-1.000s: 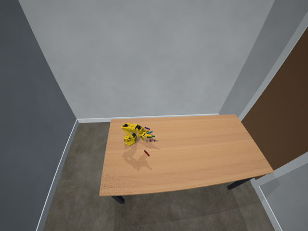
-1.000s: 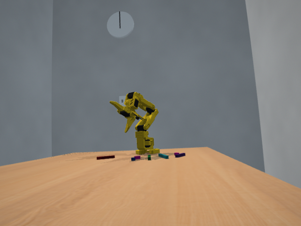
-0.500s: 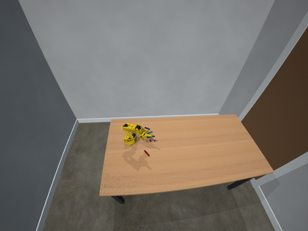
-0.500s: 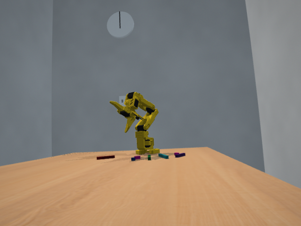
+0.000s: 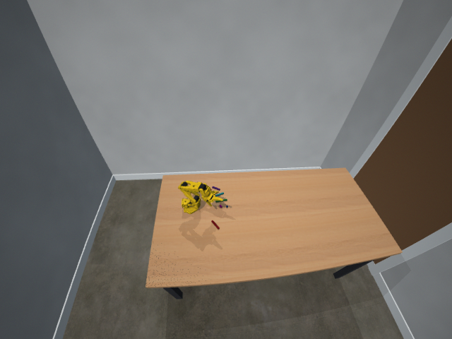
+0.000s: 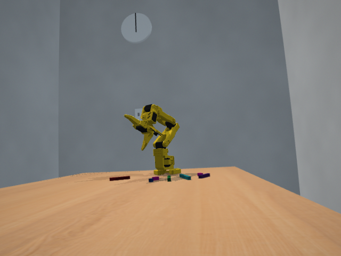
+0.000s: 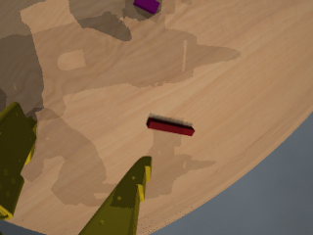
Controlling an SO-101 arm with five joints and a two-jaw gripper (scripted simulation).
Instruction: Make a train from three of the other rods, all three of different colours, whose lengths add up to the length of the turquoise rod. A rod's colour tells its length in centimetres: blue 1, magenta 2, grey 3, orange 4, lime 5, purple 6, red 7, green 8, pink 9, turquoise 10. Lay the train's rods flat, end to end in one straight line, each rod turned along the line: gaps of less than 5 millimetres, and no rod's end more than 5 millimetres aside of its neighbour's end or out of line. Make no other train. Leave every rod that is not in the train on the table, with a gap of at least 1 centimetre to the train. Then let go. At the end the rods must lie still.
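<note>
Wood-grain worktop. 7 rods on it: red rod well apart from others; green rod, turquoise rod, purple rod, blue rod, 2 magenta-coloured rods, 1 near blue rod, 1 near purple rod.

From where I stand, I can't make out any change between the earlier moments and now, neither from above nor from the side; for the close view at the wrist, I have no earlier look to hold it against.
</note>
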